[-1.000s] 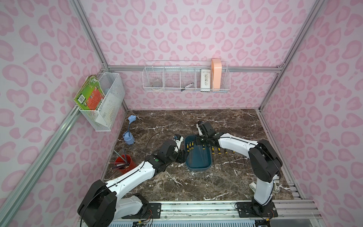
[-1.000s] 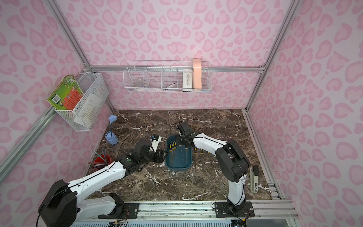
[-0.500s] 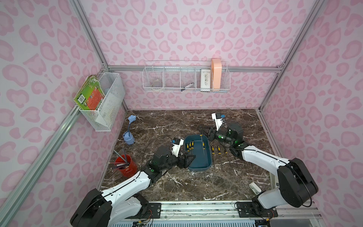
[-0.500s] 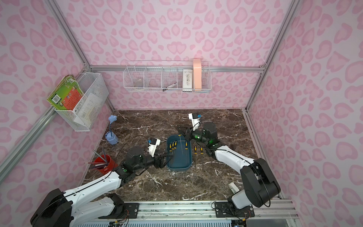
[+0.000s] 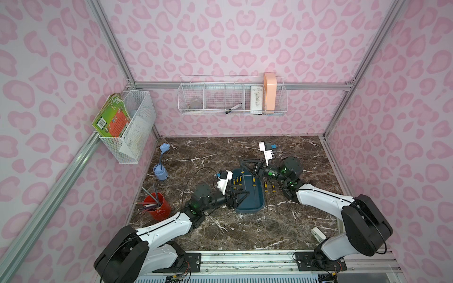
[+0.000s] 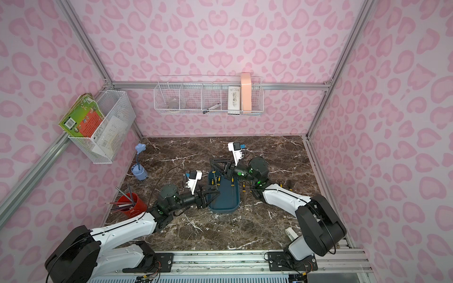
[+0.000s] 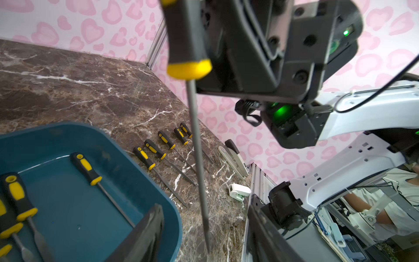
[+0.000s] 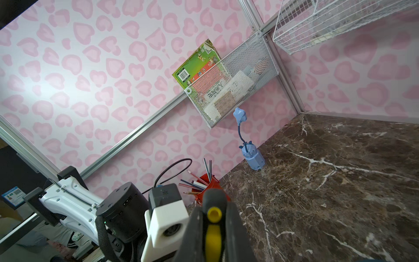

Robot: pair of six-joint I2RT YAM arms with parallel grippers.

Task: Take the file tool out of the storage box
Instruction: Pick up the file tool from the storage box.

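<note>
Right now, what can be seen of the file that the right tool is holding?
The file has a black, rubbery-looking handle with a yellow collar, stripe and butt end, and a long, thin grey metal shaft tapering to a point. The right tool is shut on its handle; nothing else visibly touches it. It hangs nearly upright, tip down, by the rim of the storage box. Whether the tip is over the box or the marble table beside it, the views do not settle.
</note>
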